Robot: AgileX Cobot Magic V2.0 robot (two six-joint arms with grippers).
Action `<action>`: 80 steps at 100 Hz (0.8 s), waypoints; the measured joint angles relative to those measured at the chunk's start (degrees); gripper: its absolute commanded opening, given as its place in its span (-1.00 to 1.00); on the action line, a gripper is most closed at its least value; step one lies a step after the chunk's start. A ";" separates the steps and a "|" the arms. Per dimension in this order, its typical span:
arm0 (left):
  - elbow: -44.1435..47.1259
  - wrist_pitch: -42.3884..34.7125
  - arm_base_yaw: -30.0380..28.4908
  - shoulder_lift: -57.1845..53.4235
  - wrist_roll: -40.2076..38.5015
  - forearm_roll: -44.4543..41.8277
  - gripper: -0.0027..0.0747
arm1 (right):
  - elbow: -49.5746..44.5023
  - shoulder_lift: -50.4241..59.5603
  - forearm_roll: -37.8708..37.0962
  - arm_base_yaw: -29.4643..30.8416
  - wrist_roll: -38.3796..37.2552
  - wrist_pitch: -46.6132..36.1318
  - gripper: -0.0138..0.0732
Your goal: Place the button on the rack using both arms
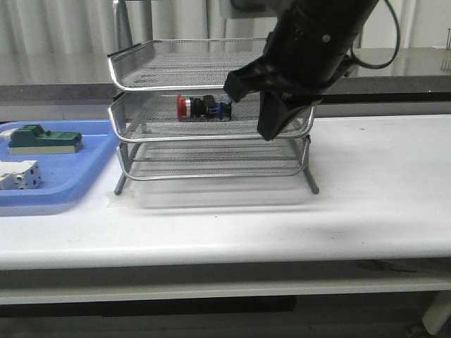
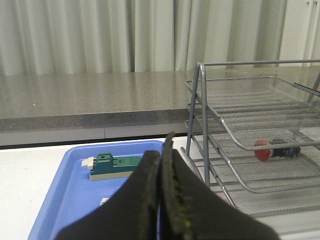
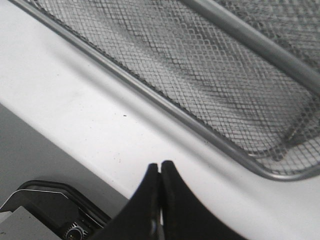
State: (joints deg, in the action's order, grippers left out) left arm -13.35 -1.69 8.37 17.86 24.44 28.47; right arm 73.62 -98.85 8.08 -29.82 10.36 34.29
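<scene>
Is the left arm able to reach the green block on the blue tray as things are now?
Probably yes. The green block lies uncovered on the blue tray, just ahead of the shut left gripper, with nothing between them; the rack stands off to the side.

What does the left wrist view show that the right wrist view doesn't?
Only the left wrist view shows the button lying in the rack's middle tray, the blue tray with a green block, and the shut left gripper. Only the right wrist view shows the shut right gripper over bare table. Both show the rack.
</scene>
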 measured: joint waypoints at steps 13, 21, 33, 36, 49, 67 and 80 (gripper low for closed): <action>0.00 0.00 0.00 0.00 0.00 0.00 -0.98 | -3.45 5.69 0.00 2.03 -0.06 0.25 -0.83; 0.00 0.00 0.00 0.00 0.00 0.00 -0.98 | -6.08 9.40 0.00 4.27 -0.06 0.25 -0.81; 0.00 0.00 0.00 0.00 0.00 0.00 -0.98 | -10.68 15.87 -0.12 8.79 -0.19 -0.39 -0.81; 0.00 0.00 0.00 0.00 0.00 0.00 -0.98 | -12.14 17.52 -0.23 9.89 -0.19 -0.52 -0.81; 0.00 0.00 0.00 0.00 0.00 0.00 -0.98 | -17.67 25.94 -0.46 14.81 -0.27 -1.89 -0.81; 0.00 0.00 0.00 0.00 0.00 0.00 -0.98 | -26.54 38.65 -0.59 19.64 -0.27 -5.75 -0.81; 0.00 0.00 0.00 0.00 0.00 0.00 -0.98 | -32.57 47.86 -0.59 22.23 -0.27 -8.11 -0.81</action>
State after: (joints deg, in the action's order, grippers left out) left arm -13.35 -1.69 8.37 17.86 24.44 28.47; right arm 41.06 -50.99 7.49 -7.59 10.09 26.18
